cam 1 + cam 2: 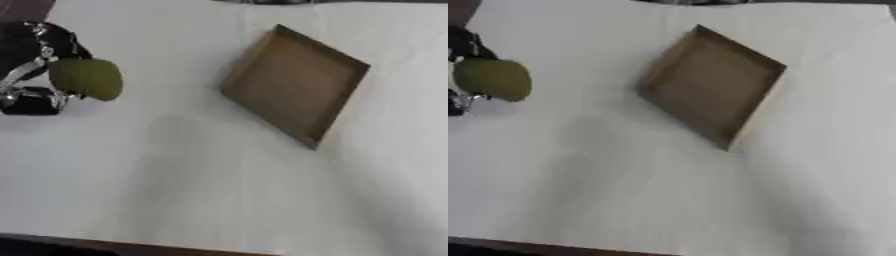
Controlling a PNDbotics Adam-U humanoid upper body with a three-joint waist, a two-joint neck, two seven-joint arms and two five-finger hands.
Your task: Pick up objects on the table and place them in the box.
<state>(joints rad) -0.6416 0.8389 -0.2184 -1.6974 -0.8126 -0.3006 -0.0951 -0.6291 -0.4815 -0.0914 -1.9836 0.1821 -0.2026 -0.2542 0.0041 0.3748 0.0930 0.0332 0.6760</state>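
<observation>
Left eye view, left hand (35, 75) edge-cropped, fingers curled round green fruit (86, 78), box (296, 85) apart.

No legible text, label, brand, number or sign found on the box (296, 85), green object (86, 78) or table (219, 190).

Matt brown cardboard box (296, 85) on smooth white table (219, 190).

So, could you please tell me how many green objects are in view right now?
1. The green object is at the table's left edge, held in the left hand, apart from the box. None seems hidden.
</observation>
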